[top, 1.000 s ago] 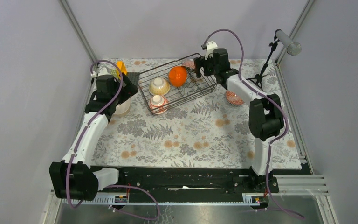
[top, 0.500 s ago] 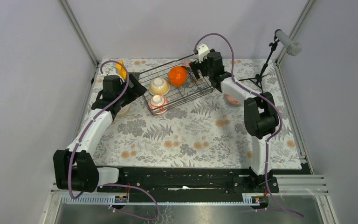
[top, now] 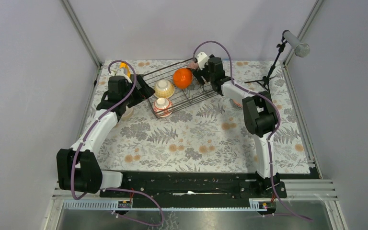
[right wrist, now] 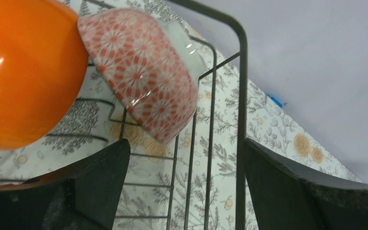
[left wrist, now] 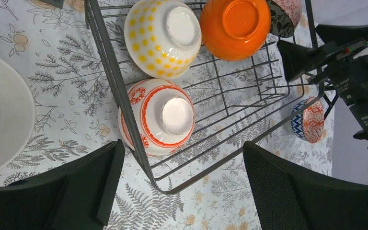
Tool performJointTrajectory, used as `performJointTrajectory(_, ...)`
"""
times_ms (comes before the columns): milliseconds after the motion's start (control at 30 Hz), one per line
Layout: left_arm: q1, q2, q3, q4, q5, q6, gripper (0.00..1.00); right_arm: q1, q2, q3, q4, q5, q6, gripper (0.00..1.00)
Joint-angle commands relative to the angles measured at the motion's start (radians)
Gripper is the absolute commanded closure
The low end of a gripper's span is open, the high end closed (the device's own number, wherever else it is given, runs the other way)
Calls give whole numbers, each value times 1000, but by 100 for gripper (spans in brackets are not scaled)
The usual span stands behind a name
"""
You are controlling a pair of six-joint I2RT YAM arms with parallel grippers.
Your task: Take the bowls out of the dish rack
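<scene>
The dark wire dish rack [top: 199,94] stands at the back middle. It holds an orange bowl [top: 183,77], a cream yellow-dotted bowl [top: 164,88], a white red-patterned bowl [top: 162,105] and a pinkish patterned bowl [right wrist: 139,72] leaning on the orange one [right wrist: 24,72]. My left gripper [left wrist: 182,191] is open above the rack's near-left corner [left wrist: 165,189], just short of the red-patterned bowl [left wrist: 158,115]. My right gripper [right wrist: 187,187] is open over the rack's right end, just below the pinkish bowl. Both grippers are empty.
A white bowl [left wrist: 0,124] sits on the table left of the rack, under my left arm. A blue and red bowl [left wrist: 309,120] sits on the table right of the rack. A yellow block [top: 123,69] lies at the back left. A microphone stand [top: 274,62] is at the back right.
My left gripper has moved right from the white bowl to the rack's near-left corner. My right gripper has lowered at the rack's right end toward the pinkish bowl.
</scene>
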Motion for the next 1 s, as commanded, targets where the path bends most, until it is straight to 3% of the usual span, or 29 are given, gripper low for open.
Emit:
performJointTrajectory(0,-3,-5,37,34,19,36,1,12,41,110,62,66,-25,10)
performJointTrajectory(533,-3,18,29,24,49,29,1,63,149,215,130,199,-121,29)
performJointTrajectory(967,-2,17,18,17,50,32,1,91,174,225,196,316,-203,88)
